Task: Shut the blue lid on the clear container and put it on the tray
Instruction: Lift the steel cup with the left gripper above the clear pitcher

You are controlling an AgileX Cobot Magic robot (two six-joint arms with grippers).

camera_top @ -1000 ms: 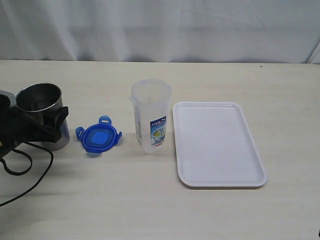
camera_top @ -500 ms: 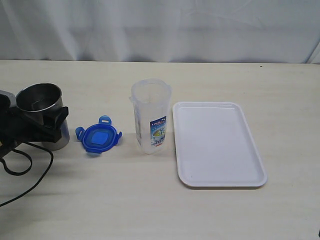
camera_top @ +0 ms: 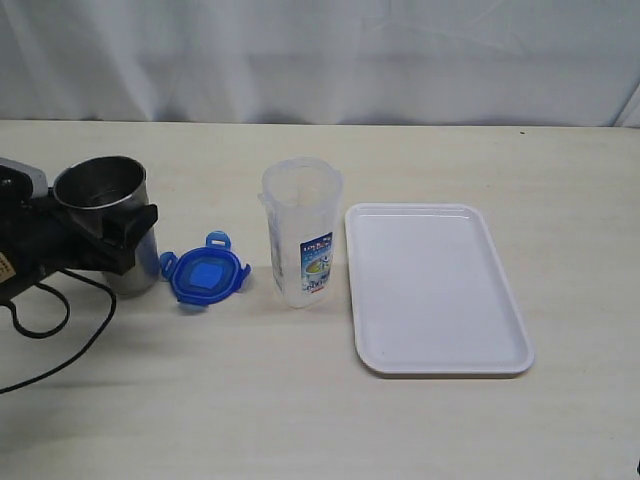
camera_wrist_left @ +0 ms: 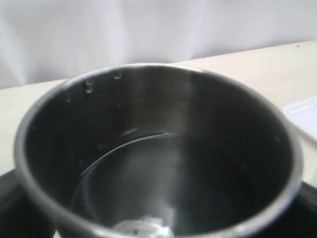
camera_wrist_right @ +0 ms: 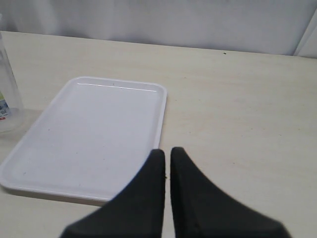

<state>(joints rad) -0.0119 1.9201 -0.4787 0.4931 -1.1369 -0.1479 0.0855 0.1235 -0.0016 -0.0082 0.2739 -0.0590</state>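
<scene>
The blue lid (camera_top: 205, 272) lies flat on the table, its flaps spread. Just right of it stands the clear container (camera_top: 300, 232), upright and uncovered, its label facing front; its edge also shows in the right wrist view (camera_wrist_right: 6, 94). The white tray (camera_top: 437, 288) lies bare to the right of the container, and in the right wrist view the tray (camera_wrist_right: 94, 134) is just past the fingertips. My left gripper (camera_top: 122, 232) is shut on a steel tumbler (camera_top: 105, 222), which touches the lid's left side. My right gripper (camera_wrist_right: 167, 151) is shut with nothing in it, to the right of the tray.
The steel tumbler (camera_wrist_left: 158, 153) fills the left wrist view and hides the fingers there. A black cable (camera_top: 45, 330) hangs in a loop from the left arm. A white curtain hangs behind the table's far edge.
My left gripper has carried the steel tumbler to the right, up against the blue lid. The lid has shifted slightly right. The container and tray have not moved.
</scene>
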